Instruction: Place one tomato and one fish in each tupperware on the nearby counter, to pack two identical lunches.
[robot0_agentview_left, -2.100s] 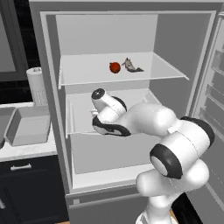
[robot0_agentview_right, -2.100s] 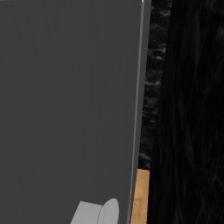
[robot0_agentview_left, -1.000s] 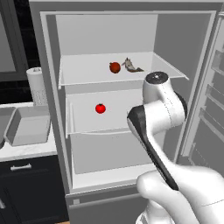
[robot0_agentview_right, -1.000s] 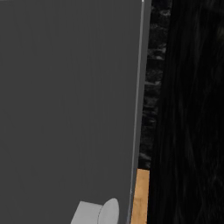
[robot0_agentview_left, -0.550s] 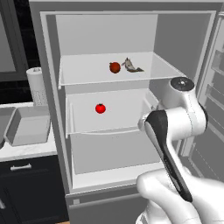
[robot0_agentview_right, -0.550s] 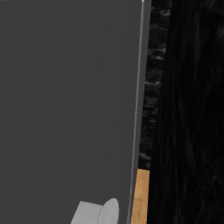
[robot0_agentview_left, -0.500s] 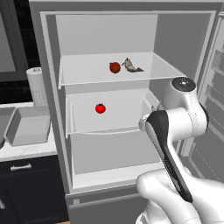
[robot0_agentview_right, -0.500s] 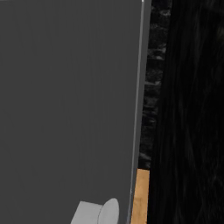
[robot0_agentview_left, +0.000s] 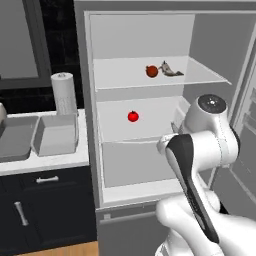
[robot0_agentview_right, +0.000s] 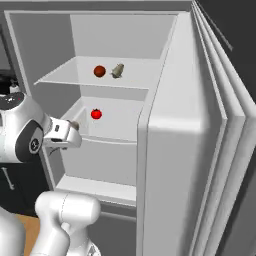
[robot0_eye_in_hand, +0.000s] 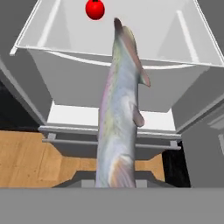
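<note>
Two grey tupperware trays sit side by side on the white counter (robot0_agentview_left: 45, 162) well off to the arm's left, the darker tray (robot0_agentview_left: 14, 145) farther out and the lighter tray (robot0_agentview_left: 56, 140) nearer the fridge; nothing can be seen lying in either from the left base view. One silvery fish (robot0_eye_in_hand: 119, 113) is clamped in the gripper (robot0_agentview_right: 75, 126), whose jaws are closed on its head end; in the hand view its long body runs straight away from the fingers, tail pointing toward the fridge's middle shelf (robot0_eye_in_hand: 131, 48). Just beyond the fish's tail on that shelf lies a bright red tomato (robot0_eye_in_hand: 95, 8), apart from it. Higher up, the top shelf (robot0_agentview_left: 150, 82) carries a darker red tomato (robot0_agentview_left: 152, 71) and a second, smaller grey fish (robot0_agentview_left: 170, 70) just beside each other. The gripper hangs in front of the open fridge (robot0_agentview_right: 150, 125), outside the shelves, over the lower compartment's front edge and the wooden floor (robot0_eye_in_hand: 30, 157). A paper towel roll (robot0_agentview_left: 64, 93) stands upright on the counter behind the lighter tray, next to the fridge wall. Below the counter run dark cabinets (robot0_agentview_left: 47, 210) with silver handles.
</note>
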